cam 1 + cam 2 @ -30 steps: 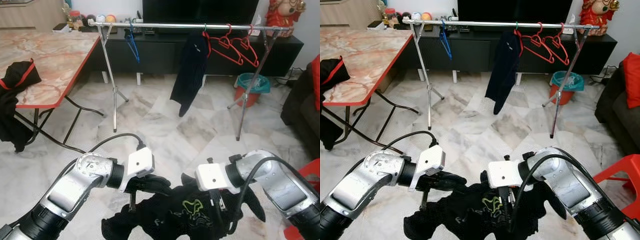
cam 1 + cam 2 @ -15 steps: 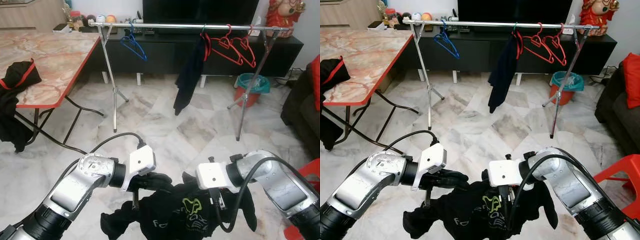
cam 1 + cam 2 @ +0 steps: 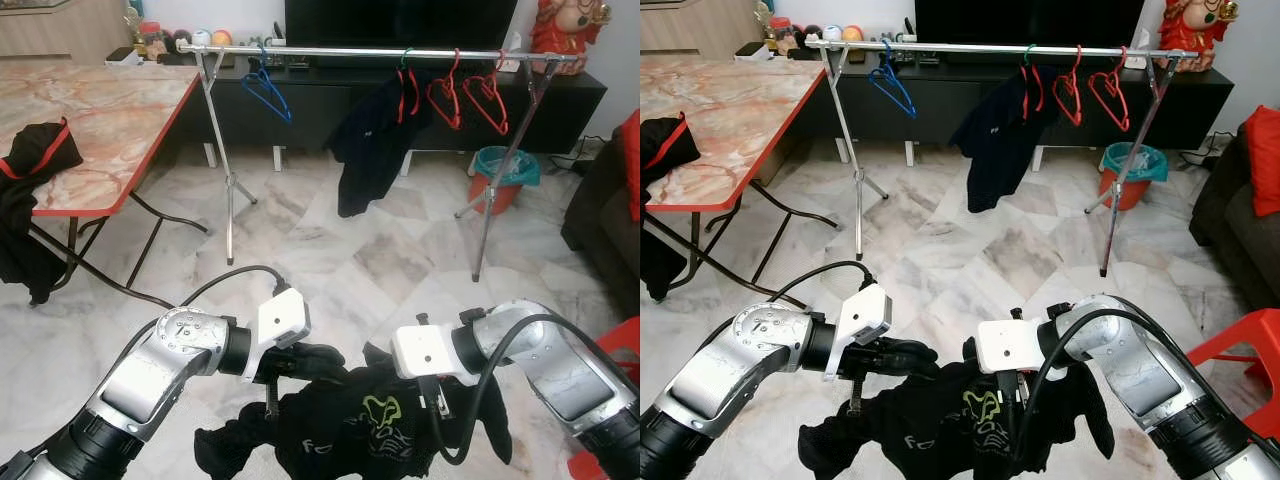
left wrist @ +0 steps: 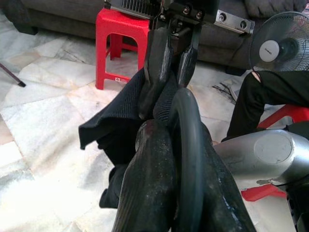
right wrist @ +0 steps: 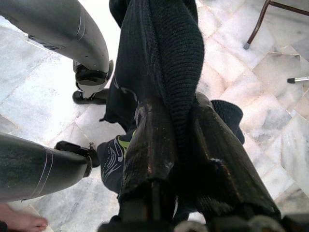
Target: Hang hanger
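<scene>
A black shirt with a green logo (image 3: 362, 428) hangs low in front of me between both grippers. My left gripper (image 3: 305, 362) is shut on its left part, and the dark cloth shows pinched between its fingers (image 4: 147, 183). My right gripper (image 3: 1012, 402) points downward and is shut on the shirt's upper right; knit cloth (image 5: 178, 72) is clamped between its fingers (image 5: 149, 145). Across the room stands a silver clothes rail (image 3: 330, 49). It carries a blue hanger (image 3: 268, 85), a hung black garment (image 3: 372, 140) and red hangers (image 3: 445, 95).
A marble-topped table with a red edge (image 3: 110, 110) stands at the left, with black clothing (image 3: 40, 150) draped on its corner. A teal bin (image 3: 505, 165) sits behind the rail's right leg. A dark sofa (image 3: 600, 200) and a red stool (image 3: 1250, 350) are at my right.
The hung black garment and the red hangers on the rail have swung and turned. The held shirt has sagged a little lower at its left. Both grippers have barely moved.
</scene>
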Robot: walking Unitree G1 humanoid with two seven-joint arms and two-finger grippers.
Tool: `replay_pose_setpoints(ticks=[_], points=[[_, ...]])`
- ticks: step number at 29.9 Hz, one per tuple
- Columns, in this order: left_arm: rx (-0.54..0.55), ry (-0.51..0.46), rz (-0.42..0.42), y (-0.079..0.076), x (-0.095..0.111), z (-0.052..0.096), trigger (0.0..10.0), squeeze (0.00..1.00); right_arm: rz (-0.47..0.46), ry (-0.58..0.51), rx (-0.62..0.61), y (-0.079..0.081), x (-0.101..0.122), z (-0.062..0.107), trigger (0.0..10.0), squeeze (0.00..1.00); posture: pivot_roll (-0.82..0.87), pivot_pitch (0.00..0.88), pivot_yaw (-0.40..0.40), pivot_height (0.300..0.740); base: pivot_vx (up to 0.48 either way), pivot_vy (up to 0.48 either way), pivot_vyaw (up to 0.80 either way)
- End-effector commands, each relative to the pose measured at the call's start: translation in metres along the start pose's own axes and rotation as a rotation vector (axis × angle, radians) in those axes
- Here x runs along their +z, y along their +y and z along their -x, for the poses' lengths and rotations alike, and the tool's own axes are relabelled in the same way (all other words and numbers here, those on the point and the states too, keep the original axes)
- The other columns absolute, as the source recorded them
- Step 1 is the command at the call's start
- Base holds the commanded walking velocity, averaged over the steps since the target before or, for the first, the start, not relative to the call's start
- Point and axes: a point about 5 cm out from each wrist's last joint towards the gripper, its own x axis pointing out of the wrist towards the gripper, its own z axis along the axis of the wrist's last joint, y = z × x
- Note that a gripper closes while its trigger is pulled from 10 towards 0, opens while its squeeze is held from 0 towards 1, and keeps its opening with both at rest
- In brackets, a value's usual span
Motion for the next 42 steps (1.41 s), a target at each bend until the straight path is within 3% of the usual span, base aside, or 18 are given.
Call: replay_pose_setpoints(ticks=[1,6,7,8,9,10,11,23,32,42], points=[[0.001,-0.016,-0.002,0.0,0.004,0.002,0.0,0.0,0.048,-0.038,0.005,-0.002,0.011,0.0,10.0,0.0,-0.11,0.0,-0.018,0.74,0.0,0.0,0.0],[-0.018,-0.011,-0.006,-0.002,0.003,0.001,0.0,0.0,0.052,-0.048,0.021,-0.002,0.012,-0.001,10.0,0.0,-0.11,0.0,-0.018,0.74,0.0,0.0,0.0],[-0.019,-0.011,-0.006,-0.002,0.003,0.001,0.0,0.0,0.053,-0.057,0.014,-0.003,0.014,-0.001,10.0,0.8,-0.11,0.0,-0.018,0.74,0.0,0.0,0.0],[-0.019,-0.01,-0.005,-0.002,0.003,0.001,0.0,0.0,0.053,-0.064,0.009,-0.004,0.015,-0.001,10.0,0.8,-0.11,0.0,-0.018,0.74,0.0,0.0,0.0],[-0.022,-0.009,-0.004,-0.003,0.003,0.001,0.0,0.0,0.055,-0.07,0.006,-0.005,0.016,-0.002,10.0,1.0,-0.11,0.0,-0.018,0.74,0.0,0.0,0.0],[-0.022,-0.009,-0.004,-0.003,0.003,0.001,0.0,0.0,0.055,-0.07,0.006,-0.005,0.016,-0.002,10.0,1.0,-0.11,0.0,-0.018,0.74,0.0,0.0,0.0],[-0.023,-0.009,-0.004,-0.003,0.003,0.001,0.0,0.0,0.061,-0.066,0.008,-0.005,0.016,-0.002,10.0,0.0,-0.11,0.0,-0.018,0.74,0.0,0.0,0.0],[-0.036,0.003,-0.001,-0.004,0.001,0.0,0.0,0.0,0.064,-0.019,0.043,0.0,0.01,0.003,10.0,0.0,-0.11,0.0,-0.018,0.74,0.0,0.0,0.0],[-0.019,0.071,-0.025,-0.002,-0.007,-0.002,0.0,0.0,0.132,0.014,0.049,-0.003,0.019,0.013,10.0,0.0,-0.12,0.0,-0.017,0.74,0.0,0.0,0.0],[-0.007,0.062,-0.026,-0.002,-0.006,-0.002,0.0,0.0,0.107,0.023,0.068,0.002,0.013,0.009,10.0,0.0,-0.12,0.0,-0.021,0.74,0.0,0.0,0.0]])
